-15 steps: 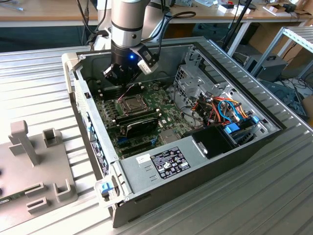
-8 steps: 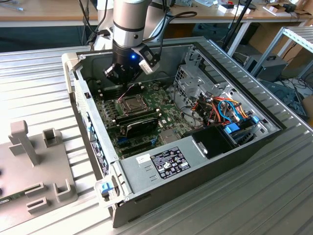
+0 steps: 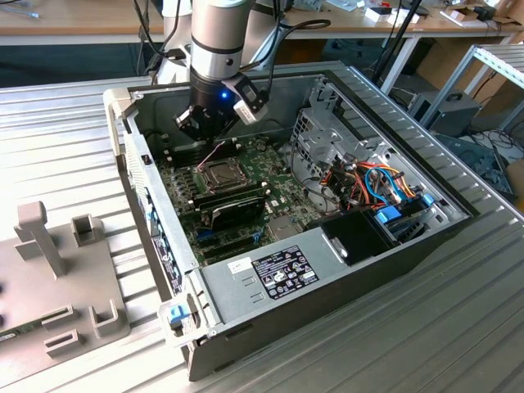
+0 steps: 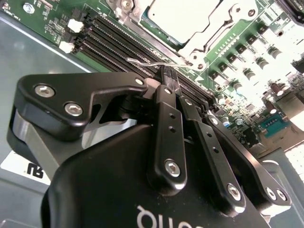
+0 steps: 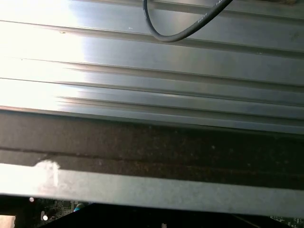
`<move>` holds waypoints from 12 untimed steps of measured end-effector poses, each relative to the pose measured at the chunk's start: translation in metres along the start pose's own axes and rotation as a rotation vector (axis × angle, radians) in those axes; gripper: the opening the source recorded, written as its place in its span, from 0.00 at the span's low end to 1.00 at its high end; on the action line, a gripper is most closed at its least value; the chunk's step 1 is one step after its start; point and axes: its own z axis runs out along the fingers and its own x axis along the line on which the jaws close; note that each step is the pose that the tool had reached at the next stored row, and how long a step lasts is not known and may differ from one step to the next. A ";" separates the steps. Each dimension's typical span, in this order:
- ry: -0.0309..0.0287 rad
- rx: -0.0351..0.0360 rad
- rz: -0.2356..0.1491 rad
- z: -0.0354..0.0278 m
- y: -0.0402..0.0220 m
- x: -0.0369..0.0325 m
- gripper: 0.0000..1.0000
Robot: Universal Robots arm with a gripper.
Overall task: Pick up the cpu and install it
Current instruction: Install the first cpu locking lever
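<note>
The cpu (image 4: 183,16), a pale silver square, lies flat inside the metal socket frame (image 4: 209,35) on the green motherboard (image 4: 247,52). In the exterior view the socket frame (image 3: 221,172) sits mid-board inside the open computer case (image 3: 123,139). My gripper (image 4: 167,76) is shut, its two black fingers pressed together with nothing visible between them. The tips hang just beside the socket, close to its thin wire lever (image 4: 147,61), above the black memory slots (image 4: 118,45). Seen from outside, the gripper (image 3: 214,135) hovers over the board's far side, just behind the socket.
A long black card (image 3: 233,209) lies just in front of the socket. The metal drive cage (image 3: 323,139) and coloured cables (image 3: 372,184) fill the exterior view's right of the case, with the power supply (image 3: 278,274) at the front. A grey fixture (image 3: 57,278) stands outside on the ribbed table (image 5: 152,61).
</note>
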 end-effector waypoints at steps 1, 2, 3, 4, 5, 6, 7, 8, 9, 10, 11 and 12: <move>-0.0001 0.0000 0.000 0.0001 -0.0001 -0.0016 0.11; -0.0001 -0.0001 0.000 0.0002 -0.0003 -0.0031 0.11; -0.0001 0.0000 0.000 0.0003 -0.0004 -0.0039 0.11; -0.0001 -0.0001 0.000 0.0004 -0.0004 -0.0048 0.11; -0.0001 -0.0001 0.000 0.0005 -0.0006 -0.0062 0.11; -0.0001 0.0000 0.000 0.0006 -0.0007 -0.0074 0.11; -0.0001 -0.0001 0.000 0.0007 -0.0008 -0.0084 0.11; -0.0001 0.0000 0.000 0.0007 -0.0009 -0.0094 0.11; -0.0001 0.0000 0.000 0.0007 -0.0010 -0.0098 0.11; -0.0001 0.0000 0.000 0.0007 -0.0010 -0.0098 0.11; -0.0001 0.0000 0.000 0.0008 -0.0010 -0.0098 0.11; -0.0001 0.0000 0.000 0.0008 -0.0009 -0.0098 0.11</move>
